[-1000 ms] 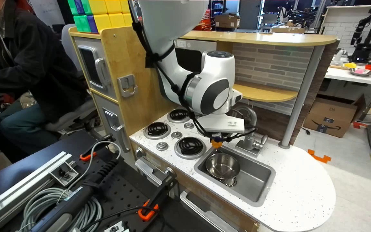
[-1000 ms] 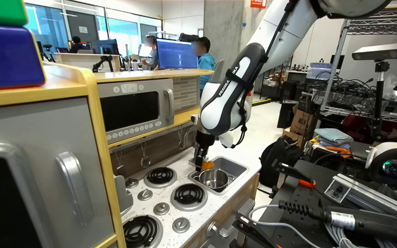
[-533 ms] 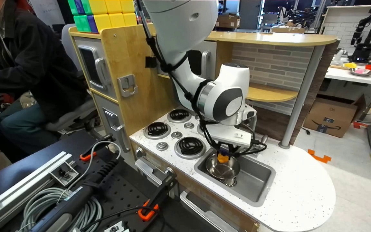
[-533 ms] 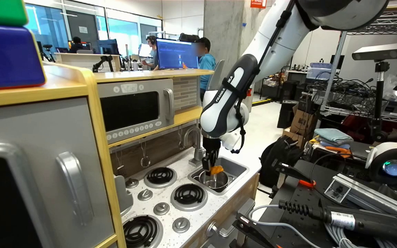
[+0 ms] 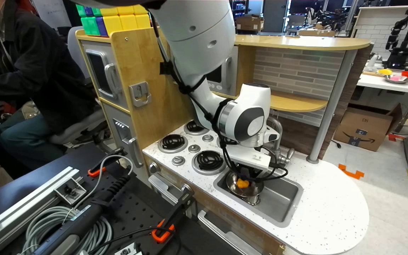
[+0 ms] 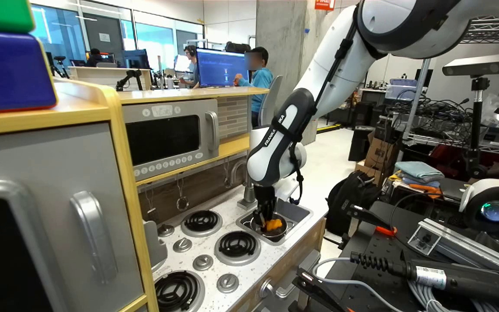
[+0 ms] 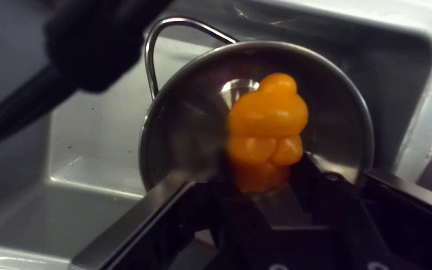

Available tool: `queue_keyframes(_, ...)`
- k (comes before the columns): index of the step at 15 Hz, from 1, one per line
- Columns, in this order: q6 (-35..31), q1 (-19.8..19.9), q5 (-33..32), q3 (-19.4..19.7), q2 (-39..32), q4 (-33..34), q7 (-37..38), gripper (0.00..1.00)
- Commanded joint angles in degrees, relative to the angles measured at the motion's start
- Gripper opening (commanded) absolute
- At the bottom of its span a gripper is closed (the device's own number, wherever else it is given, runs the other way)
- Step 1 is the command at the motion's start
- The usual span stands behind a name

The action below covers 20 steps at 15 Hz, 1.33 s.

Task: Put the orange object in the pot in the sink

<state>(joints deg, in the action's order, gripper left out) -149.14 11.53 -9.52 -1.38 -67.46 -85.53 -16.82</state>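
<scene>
The orange object [image 7: 268, 112] is a lumpy, figure-like toy, seen in the wrist view between the black fingers. My gripper [image 7: 264, 168] is shut on its lower part, a finger on each side. The object also shows in both exterior views [image 5: 242, 183] [image 6: 274, 224], at the pot's mouth. The shiny silver pot [image 7: 189, 127] is under and around it, and stands in the sink [image 5: 280, 200]. The gripper [image 6: 265, 216] points down into the pot. Whether the object touches the pot's bottom cannot be told. In an exterior view, cables and the wrist partly hide the fingers.
A curved silver faucet [image 5: 276, 141] stands behind the sink, close to the wrist. Black stove burners [image 6: 237, 245] and knobs lie beside it. A wooden shelf [image 5: 296, 101] and a toy microwave [image 6: 167, 134] are above the counter. A loop handle [image 7: 150, 56] sticks out from the pot.
The gripper has carried the orange object from above the sink's back edge to over the pot, then lowered it into the pot's mouth. The pot has not visibly moved.
</scene>
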Motion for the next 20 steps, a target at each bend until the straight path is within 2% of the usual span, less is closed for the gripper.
queue_keyframes(1,2.85,-2.46,0.80,1.98,-3.57,5.25,2.09,0.16)
queue_keyframes(7,4.75,-2.93,0.84,2.39,-5.47,8.34,2.73,0.16)
queue_keyframes(11,5.55,-2.36,0.96,2.12,-5.45,9.00,2.06,0.24)
queue_keyframes(12,5.73,-2.24,0.95,2.03,-5.24,8.90,1.87,0.66)
queue_keyframes(14,6.07,-1.78,1.04,1.56,-4.81,8.43,1.14,0.72)
queue_keyframes(17,7.30,-1.47,0.95,0.60,-2.41,5.20,-0.54,0.95)
queue_keyframes(18,9.13,-1.97,0.37,0.73,-0.58,3.16,-1.34,0.99)
queue_keyframes(20,11.04,-2.99,-0.53,1.11,4.27,-2.42,-1.98,1.00)
